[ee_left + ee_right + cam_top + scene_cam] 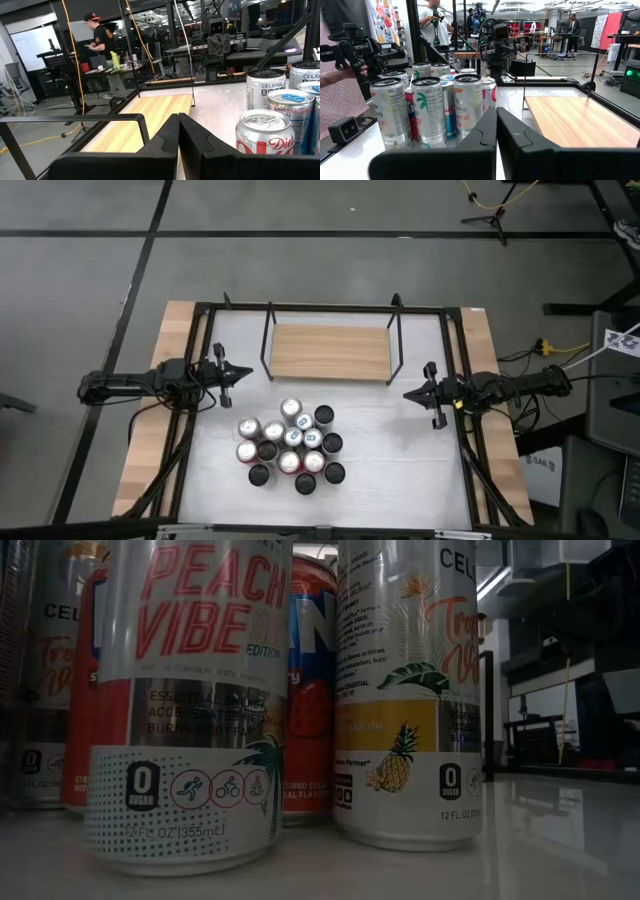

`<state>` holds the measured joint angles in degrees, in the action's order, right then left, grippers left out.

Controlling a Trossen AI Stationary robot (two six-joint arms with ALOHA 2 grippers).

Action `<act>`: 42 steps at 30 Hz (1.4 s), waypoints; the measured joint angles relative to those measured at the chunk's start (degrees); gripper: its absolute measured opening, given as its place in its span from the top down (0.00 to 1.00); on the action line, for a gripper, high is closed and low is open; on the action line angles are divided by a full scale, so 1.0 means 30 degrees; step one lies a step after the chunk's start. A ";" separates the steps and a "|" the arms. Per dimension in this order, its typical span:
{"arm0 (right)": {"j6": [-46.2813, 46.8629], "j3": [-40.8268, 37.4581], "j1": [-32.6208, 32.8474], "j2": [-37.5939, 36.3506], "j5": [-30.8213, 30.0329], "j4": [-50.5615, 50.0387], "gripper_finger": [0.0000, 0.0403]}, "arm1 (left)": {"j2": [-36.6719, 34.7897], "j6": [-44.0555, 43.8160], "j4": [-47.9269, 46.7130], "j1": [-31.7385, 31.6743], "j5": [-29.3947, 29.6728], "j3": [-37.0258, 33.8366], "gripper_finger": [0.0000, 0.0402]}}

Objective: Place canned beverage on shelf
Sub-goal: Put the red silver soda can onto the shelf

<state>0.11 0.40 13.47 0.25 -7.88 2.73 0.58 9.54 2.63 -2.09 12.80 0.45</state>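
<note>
Several beverage cans (291,444) stand upright in a cluster on the white table (400,470), near its front; they show close up in the low view (185,710) and in both wrist views (265,135) (427,110). The shelf (330,352), a light-wood board with black rod uprights, stands on the table behind the cans. My left gripper (246,373) waits shut at the table's left side, left of the shelf. My right gripper (408,393) waits shut at the table's right side. Both point level toward the table's middle and hold nothing.
A black metal frame (330,308) runs around the table. Wooden strips (160,380) line the left and right sides. People stand in the room beyond the table (102,42) (432,22); a hand holds a black device (355,52) beside the table.
</note>
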 joint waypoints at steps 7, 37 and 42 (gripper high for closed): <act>-0.0003 0.0000 -0.0004 0.0000 -0.0510 0.0076 0.99 | 0.0006 -0.0009 -0.0002 -0.0003 -0.0006 0.0006 1.00; -0.0003 0.0000 -0.0004 -0.0002 -0.0503 0.0076 0.99 | 0.0058 -0.6575 0.0686 -0.0007 0.2996 0.0007 0.42; -0.0003 0.0000 -0.0004 -0.0007 -0.0510 0.0070 0.99 | 0.0058 -0.6711 0.0697 -0.0005 0.3038 0.0007 0.39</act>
<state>0.10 0.40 13.45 0.23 -9.41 2.94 0.75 -10.59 4.72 -2.10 21.91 0.47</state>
